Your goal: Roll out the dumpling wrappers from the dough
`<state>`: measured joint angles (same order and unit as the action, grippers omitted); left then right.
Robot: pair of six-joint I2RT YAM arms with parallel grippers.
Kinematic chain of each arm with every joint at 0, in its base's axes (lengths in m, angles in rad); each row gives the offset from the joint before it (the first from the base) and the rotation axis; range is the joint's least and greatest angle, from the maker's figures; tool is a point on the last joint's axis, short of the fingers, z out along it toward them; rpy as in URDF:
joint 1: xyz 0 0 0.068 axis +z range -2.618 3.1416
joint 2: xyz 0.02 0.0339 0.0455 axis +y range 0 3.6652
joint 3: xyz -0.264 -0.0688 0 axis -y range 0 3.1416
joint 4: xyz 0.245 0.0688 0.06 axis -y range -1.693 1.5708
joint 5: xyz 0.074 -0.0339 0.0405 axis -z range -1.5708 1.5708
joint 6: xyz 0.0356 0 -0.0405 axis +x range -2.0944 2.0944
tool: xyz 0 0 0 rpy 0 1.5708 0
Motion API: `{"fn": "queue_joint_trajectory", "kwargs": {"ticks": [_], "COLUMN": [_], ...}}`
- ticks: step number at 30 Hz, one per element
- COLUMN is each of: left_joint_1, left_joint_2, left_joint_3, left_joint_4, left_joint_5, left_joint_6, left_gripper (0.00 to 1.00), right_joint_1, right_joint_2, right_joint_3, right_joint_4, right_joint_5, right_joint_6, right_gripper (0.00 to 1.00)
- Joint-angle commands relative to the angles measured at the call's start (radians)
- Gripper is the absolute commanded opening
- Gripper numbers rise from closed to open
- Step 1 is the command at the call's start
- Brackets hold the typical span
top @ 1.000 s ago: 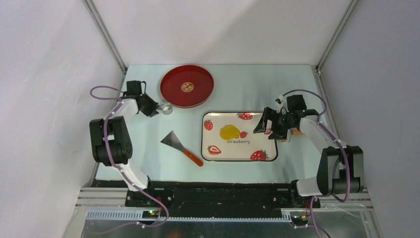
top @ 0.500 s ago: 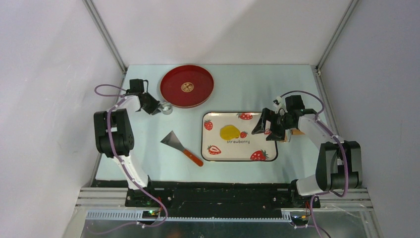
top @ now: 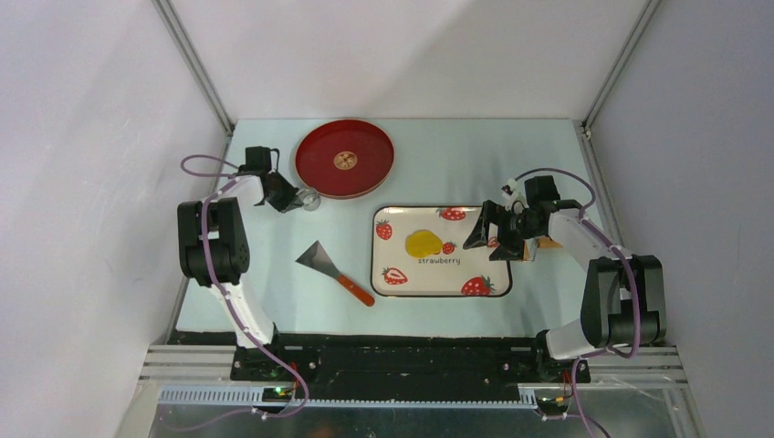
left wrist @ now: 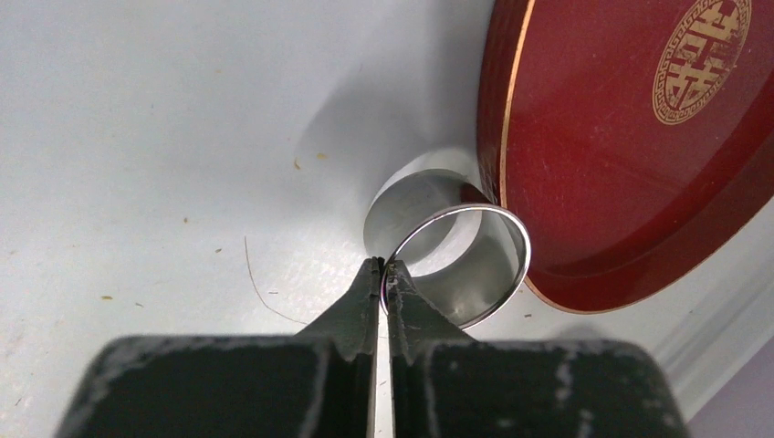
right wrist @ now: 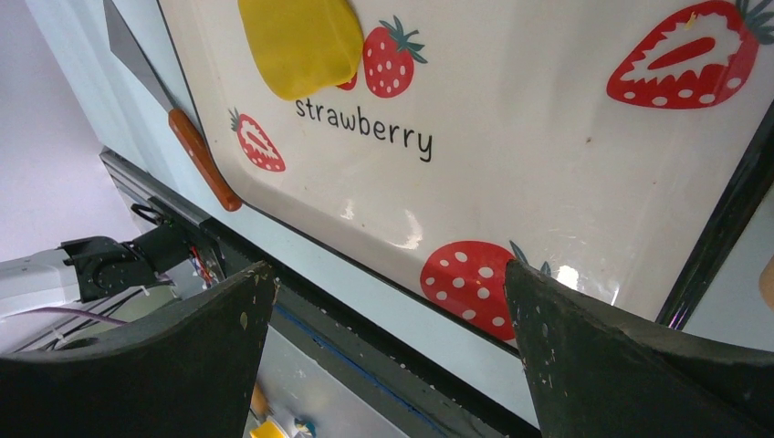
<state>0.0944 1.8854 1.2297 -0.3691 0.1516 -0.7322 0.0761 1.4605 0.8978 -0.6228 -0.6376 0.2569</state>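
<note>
While the right gripper [top: 486, 234] holds its jaws apart, flat yellow dough [top: 423, 243] lies at its nine o'clock on the white strawberry tray [top: 479, 260]; the left gripper [left wrist: 383, 274] pinches a shiny metal ring [left wrist: 415, 196] on the pale blue table [top: 438, 164].

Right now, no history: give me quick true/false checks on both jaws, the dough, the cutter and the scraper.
1. The left jaws are shut on the wall of the metal ring cutter. True.
2. The dough lies on the strawberry tray. True.
3. The ring cutter sits on the tray. False: it is off the tray, beside the red plate.
4. The right jaws grip the scraper. False: they stand open above the tray's right end, and the scraper lies on the table left of the tray.
</note>
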Motion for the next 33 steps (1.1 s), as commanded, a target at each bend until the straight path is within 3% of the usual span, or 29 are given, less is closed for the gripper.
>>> {"fn": "queue_joint_trajectory", "kwargs": {"ticks": [1,6,13,21,27,33], "left_joint_1": [-0.006,-0.006,-0.077,-0.376,-0.609,-0.747], "left_joint_2": [-0.022,-0.096,-0.324,-0.387,-0.293,-0.187], "left_joint_3": [0.011,-0.048,-0.184,-0.166,-0.058,0.024], "left_joint_4": [0.015,0.015,0.016,0.015,0.014,0.012], "left_joint_5": [-0.013,-0.005,0.018,0.013,-0.025,-0.087], "left_joint_6": [0.024,0.025,0.032,-0.033,-0.075,-0.104], "left_gripper": [0.00,0.00,0.00,0.00,0.00,0.00], "right_joint_1": [-0.001,0.000,0.010,0.013,0.002,-0.005], "right_joint_2": [-0.003,-0.018,-0.026,-0.080,-0.124,-0.140], "right_joint_3": [0.030,0.029,0.030,0.030,0.030,0.030], "right_joint_4": [-0.010,-0.017,-0.022,-0.051,-0.073,-0.069], "right_joint_5": [-0.022,-0.019,-0.004,0.006,0.009,-0.013], "right_joint_6": [-0.018,-0.015,0.007,0.026,0.036,0.051], "right_gripper": [1.00,1.00,0.99,0.99,0.99,0.99]}}
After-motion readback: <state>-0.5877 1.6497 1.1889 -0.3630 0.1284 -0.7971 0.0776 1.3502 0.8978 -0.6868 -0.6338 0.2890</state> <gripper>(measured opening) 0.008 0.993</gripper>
